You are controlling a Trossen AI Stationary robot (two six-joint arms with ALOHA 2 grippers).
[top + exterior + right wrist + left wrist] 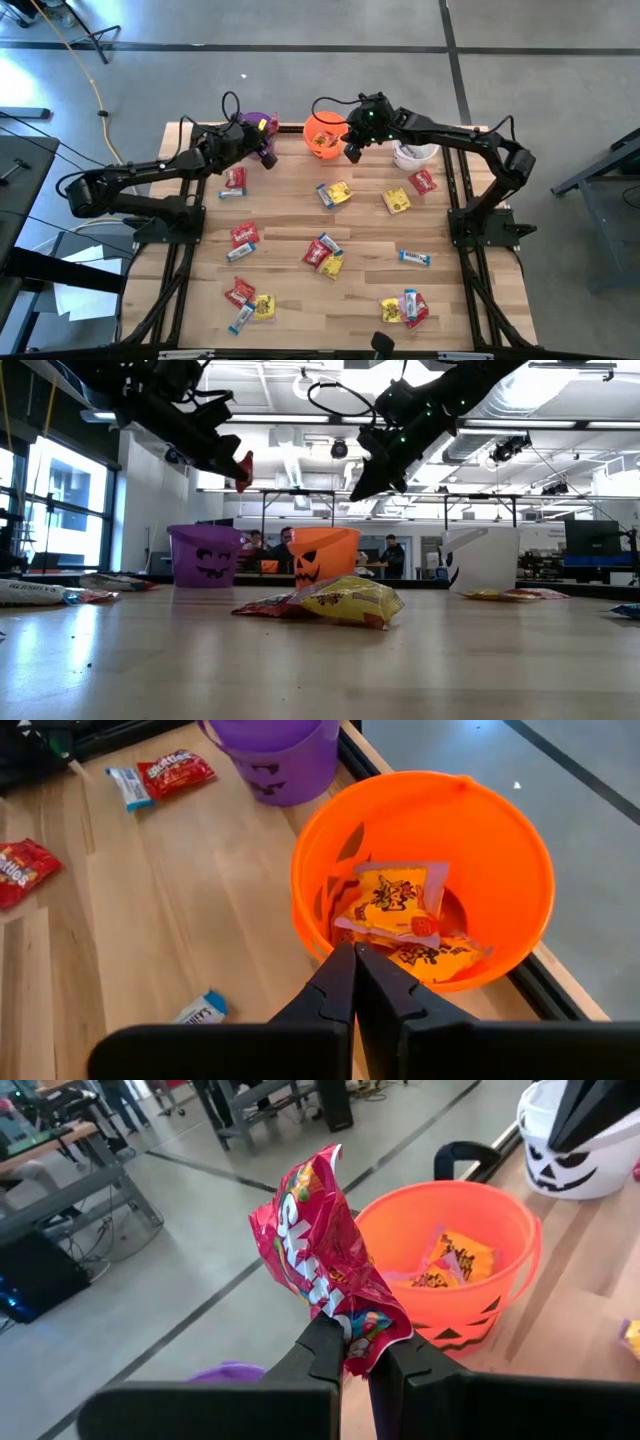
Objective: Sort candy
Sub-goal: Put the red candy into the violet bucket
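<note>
Over table (360, 225), left gripper (355, 1342) pinches red packet (320, 1255) aloft.

Pale planked wood table (360, 300), glossy crinkled red packet (325, 1270), smooth orange plastic bucket (510, 850)

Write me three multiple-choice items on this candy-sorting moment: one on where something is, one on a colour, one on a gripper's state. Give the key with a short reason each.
1. Where is the right gripper?
A. by the orange bucket
B. over the table's near edge
C. inside the white bucket

2. What colour is the packet in the left gripper?
A. yellow
B. blue and white
C. red

3. How are the right gripper's fingers?
A. wide open
B. shut, holding nothing
C. shut on a bar

Key: 1 A, the high view shows it at that bucket's rim. 2 C, the left wrist view shows a red packet pinched. 3 B, the right wrist view shows them pressed together, empty.
</note>
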